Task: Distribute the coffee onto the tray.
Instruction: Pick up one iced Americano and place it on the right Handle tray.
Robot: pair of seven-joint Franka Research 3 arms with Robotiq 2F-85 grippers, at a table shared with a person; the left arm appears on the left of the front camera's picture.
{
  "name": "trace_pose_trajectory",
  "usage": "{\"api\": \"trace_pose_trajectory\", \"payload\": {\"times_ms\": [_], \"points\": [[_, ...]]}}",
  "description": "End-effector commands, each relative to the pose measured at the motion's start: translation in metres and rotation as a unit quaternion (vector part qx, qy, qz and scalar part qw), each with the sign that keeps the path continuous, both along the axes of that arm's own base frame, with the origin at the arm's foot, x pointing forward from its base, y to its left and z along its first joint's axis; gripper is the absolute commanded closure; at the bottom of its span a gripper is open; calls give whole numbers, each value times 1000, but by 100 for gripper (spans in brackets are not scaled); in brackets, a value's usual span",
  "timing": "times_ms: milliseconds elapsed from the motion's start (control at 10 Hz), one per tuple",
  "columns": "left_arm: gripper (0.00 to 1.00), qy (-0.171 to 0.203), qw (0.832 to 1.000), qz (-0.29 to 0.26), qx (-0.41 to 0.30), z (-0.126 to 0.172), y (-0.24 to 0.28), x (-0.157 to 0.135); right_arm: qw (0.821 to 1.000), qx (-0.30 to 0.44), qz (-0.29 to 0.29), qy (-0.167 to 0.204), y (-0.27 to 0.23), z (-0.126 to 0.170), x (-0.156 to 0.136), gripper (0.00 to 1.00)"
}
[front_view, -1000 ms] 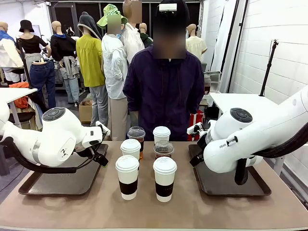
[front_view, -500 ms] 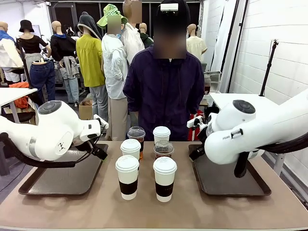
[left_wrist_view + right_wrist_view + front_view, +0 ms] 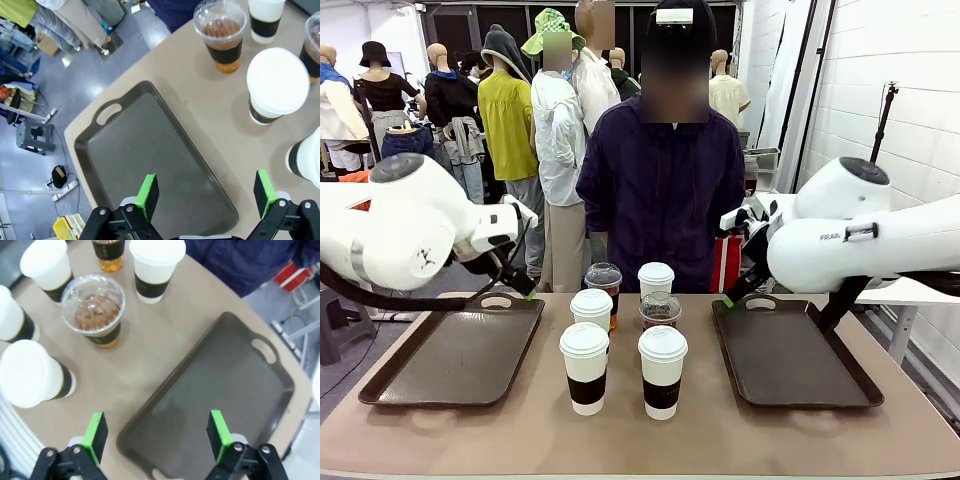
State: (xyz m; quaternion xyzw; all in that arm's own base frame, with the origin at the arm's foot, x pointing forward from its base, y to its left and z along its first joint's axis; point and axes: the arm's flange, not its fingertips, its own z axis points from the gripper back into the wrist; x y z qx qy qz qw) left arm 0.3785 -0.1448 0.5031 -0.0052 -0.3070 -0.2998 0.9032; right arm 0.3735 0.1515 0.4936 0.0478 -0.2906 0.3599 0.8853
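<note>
Rising from low positions over the trays during the last second, both arms now leave the left tray (image 3: 450, 355) and right tray (image 3: 800, 360) uncovered. The left end effector (image 3: 205, 182) and right end effector (image 3: 156, 430) each stand wide open, holding nothing. All six coffee cups (image 3: 662, 370) remain clustered on the tabletop (image 3: 620, 445) between the trays, so distribution appears not yet started.

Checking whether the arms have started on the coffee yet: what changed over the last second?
Both arms rose and swung outward, lifting the left gripper from low over the left tray and the right gripper from low over the right tray. Both jaws are open; nothing was gripped or released. The six cups, both trays and the person stayed put.
</note>
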Motion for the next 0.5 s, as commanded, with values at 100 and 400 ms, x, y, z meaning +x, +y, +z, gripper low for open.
{"api": "trace_pose_trajectory", "payload": {"times_ms": [100, 400], "points": [[0, 5, 1000, -3, 22, 18, 5, -6, 999, 2, 31, 10, -3, 14, -1, 0], [0, 11, 1000, -6, 18, 17, 6, -4, 999, 14, 38, 11, -8, 16, -3, 0]]}}
